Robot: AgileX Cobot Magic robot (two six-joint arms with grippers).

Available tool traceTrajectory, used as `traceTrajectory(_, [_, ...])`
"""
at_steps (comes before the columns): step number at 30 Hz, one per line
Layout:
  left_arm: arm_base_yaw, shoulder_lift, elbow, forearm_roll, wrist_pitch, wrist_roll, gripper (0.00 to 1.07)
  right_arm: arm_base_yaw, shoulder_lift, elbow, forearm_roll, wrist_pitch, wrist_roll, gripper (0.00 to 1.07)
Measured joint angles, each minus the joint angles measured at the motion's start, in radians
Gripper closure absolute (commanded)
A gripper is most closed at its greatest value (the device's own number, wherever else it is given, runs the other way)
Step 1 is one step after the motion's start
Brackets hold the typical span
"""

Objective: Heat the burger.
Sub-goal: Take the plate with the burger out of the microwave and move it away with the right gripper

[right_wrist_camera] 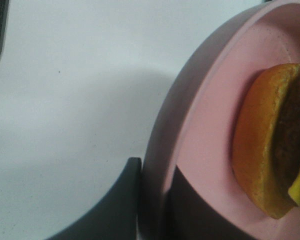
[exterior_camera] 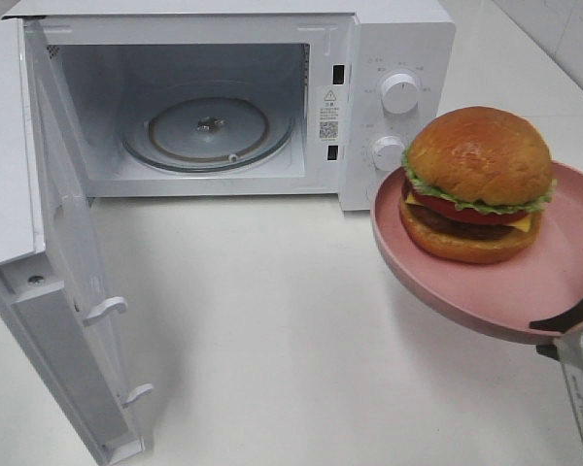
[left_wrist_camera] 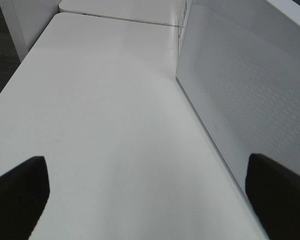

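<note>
The burger (exterior_camera: 478,180), with its glossy brown bun, lettuce, tomato, cheese and dark patty, sits on a round pink plate (exterior_camera: 447,282) held in the air at the right, in front of the microwave's knobs. My right gripper (exterior_camera: 566,326) is shut on the plate's near rim. The right wrist view shows that gripper (right_wrist_camera: 152,205) clamping the plate's rim (right_wrist_camera: 190,115), one finger on each side, with the burger (right_wrist_camera: 262,150) close behind. My left gripper (left_wrist_camera: 149,200) is open and holds nothing, well above the table beside the microwave door; the high view does not show it.
The white microwave (exterior_camera: 398,58) stands at the back with its door (exterior_camera: 49,243) swung wide open to the left. Its glass turntable (exterior_camera: 209,131) is bare. The door's perforated outer face (left_wrist_camera: 240,85) lies close to my left gripper. White table (exterior_camera: 272,320) spreads in front.
</note>
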Motion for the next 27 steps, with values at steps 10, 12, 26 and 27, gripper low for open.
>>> traceTrajectory(10, [0.0, 0.0, 0.0, 0.0, 0.0, 0.0, 0.06, 0.0, -0.102, 0.026, -0.107, 0.129, 0.221, 1.07])
traceTrajectory(12, [0.0, 0.0, 0.0, 0.0, 0.0, 0.0, 0.06, 0.0, -0.103, 0.03, -0.15, 0.149, 0.283, 1.07])
traceTrajectory(26, [0.0, 0.0, 0.0, 0.0, 0.0, 0.0, 0.06, 0.0, -0.101, 0.031, -0.305, 0.243, 0.619, 1.07])
traceTrajectory(27, [0.0, 0.0, 0.0, 0.0, 0.0, 0.0, 0.06, 0.0, -0.101, 0.031, -0.305, 0.243, 0.619, 1.07])
